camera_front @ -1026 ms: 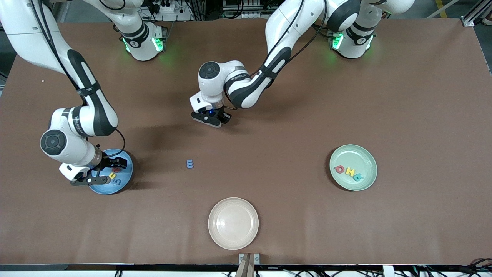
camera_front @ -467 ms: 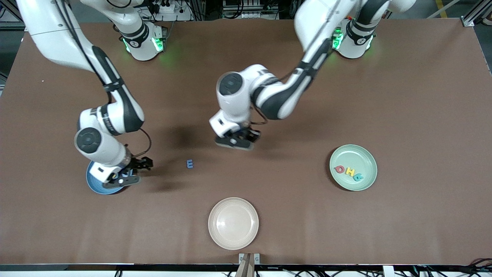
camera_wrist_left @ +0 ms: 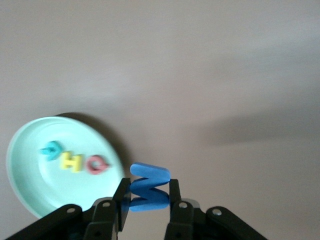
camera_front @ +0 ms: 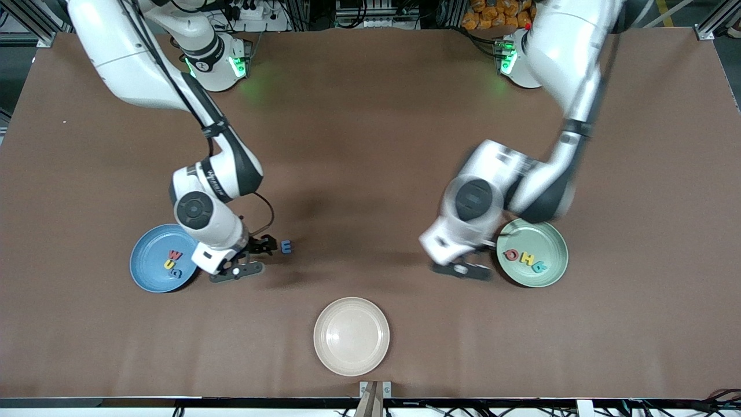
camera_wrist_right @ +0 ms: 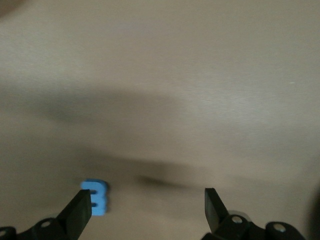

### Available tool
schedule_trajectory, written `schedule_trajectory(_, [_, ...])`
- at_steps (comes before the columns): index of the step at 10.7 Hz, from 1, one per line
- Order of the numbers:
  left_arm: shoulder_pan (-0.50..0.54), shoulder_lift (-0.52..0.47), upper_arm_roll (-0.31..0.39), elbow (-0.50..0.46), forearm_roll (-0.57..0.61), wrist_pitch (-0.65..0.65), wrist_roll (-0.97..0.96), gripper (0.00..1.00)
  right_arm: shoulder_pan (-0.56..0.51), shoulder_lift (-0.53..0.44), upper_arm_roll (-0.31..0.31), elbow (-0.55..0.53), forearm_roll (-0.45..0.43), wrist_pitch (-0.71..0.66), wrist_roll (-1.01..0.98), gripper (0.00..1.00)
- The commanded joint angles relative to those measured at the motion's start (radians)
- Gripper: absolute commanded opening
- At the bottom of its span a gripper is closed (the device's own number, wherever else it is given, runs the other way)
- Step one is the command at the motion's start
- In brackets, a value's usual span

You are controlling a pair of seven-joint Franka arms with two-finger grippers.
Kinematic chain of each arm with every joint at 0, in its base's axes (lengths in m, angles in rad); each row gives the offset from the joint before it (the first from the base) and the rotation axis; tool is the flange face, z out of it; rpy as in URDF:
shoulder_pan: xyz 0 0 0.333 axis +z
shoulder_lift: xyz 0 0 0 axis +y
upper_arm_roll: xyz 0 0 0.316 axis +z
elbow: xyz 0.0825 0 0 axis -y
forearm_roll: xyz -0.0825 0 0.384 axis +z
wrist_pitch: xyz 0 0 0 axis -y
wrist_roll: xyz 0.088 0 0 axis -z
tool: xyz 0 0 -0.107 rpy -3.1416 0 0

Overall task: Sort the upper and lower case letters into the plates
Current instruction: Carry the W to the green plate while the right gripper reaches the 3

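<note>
My left gripper [camera_front: 463, 269] is shut on a blue zigzag letter [camera_wrist_left: 148, 187] and hangs over the table just beside the mint green plate [camera_front: 544, 237]. That plate holds a red letter [camera_front: 512, 255], a yellow H [camera_front: 527, 258] and a teal letter [camera_front: 540, 267], and it also shows in the left wrist view [camera_wrist_left: 35, 185]. My right gripper [camera_front: 255, 258] is open, low over the table between the sky blue plate [camera_front: 149, 250] and a blue letter E [camera_front: 286, 247]. The E [camera_wrist_right: 96, 196] lies just inside one fingertip [camera_wrist_right: 80, 210]. The blue plate holds three letters [camera_front: 172, 263].
A cream-beige plate [camera_front: 351, 336] sits empty near the table's front edge, midway between the two arms. The brown table top [camera_front: 370, 145] carries nothing else.
My right gripper left the blue plate and moved over to the blue E. My left arm swung from the table's middle to beside the mint green plate.
</note>
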Motion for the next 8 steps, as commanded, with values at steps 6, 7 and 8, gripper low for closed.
schedule_trajectory(6, [0.164, 0.009, -0.022, -0.118, -0.015, 0.056, 0.094, 1.00, 0.061, 0.085, -0.004, 0.017, 0.017, 0.031, 0.110, 1.00])
schedule_trajectory(7, [0.172, 0.000, -0.016, -0.110, -0.017, 0.053, 0.112, 1.00, 0.079, 0.082, -0.005, 0.017, 0.015, 0.022, 0.137, 1.00])
schedule_trajectory(8, [0.192, -0.027, -0.018, -0.110, -0.015, 0.046, 0.121, 1.00, 0.085, 0.081, -0.005, 0.017, 0.015, 0.020, 0.158, 1.00])
